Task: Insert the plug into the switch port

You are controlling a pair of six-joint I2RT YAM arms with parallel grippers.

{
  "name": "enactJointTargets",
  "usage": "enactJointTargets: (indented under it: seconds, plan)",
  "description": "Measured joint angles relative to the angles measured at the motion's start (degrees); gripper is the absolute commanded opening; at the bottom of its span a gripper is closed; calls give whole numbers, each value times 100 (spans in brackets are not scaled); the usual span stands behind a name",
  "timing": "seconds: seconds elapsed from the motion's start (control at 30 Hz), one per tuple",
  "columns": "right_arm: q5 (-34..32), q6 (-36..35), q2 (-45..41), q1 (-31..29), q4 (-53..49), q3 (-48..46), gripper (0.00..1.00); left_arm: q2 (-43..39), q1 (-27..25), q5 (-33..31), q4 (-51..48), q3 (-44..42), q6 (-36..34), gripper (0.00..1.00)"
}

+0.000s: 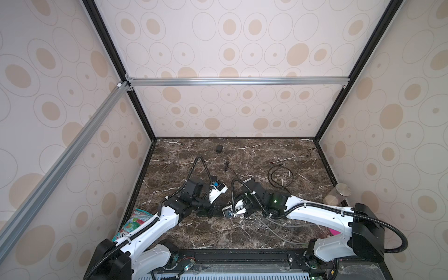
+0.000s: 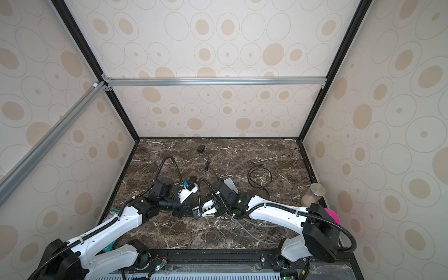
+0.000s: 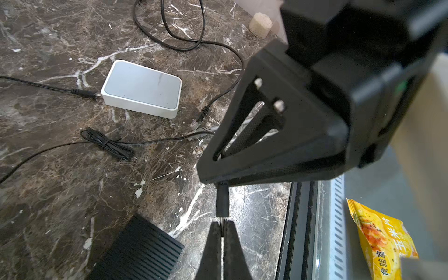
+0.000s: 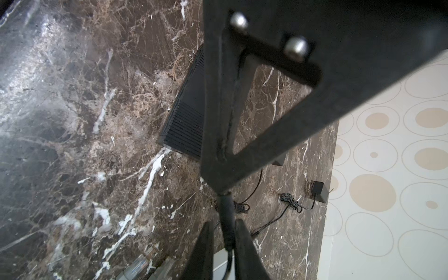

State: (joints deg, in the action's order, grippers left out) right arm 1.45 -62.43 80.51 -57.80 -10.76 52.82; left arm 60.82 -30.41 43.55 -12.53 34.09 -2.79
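The plug (image 3: 222,202) is a small black barrel plug on a thin cable, held well above the marble. My left gripper (image 3: 221,221) is shut on its metal tip. My right gripper (image 4: 224,224) straddles the plug (image 4: 226,218) body from the opposite end. One finger lies against the plug and a slim gap shows at the other. The white switch (image 3: 141,88) lies flat further off, with another black plug (image 3: 83,93) at its side. The switch's ports are hidden. In both top views the left arm (image 1: 167,218) and right arm (image 1: 315,208) meet at the table's front middle.
A black ribbed box (image 3: 138,252) lies right beside the grippers. Loose black cables (image 3: 184,36), a bundled cord (image 3: 109,145) and two network connectors (image 3: 198,121) lie near the switch. A power adapter (image 1: 219,149) sits at the back and a metal cylinder (image 1: 339,192) at the right wall.
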Motion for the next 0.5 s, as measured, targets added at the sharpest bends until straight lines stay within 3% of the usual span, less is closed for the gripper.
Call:
enactJointTargets:
  seconds: [0.5]
  plan:
    - [-92, -4, -2, -24, -31, 50, 19, 59, 0, -2, 0, 2, 0, 0]
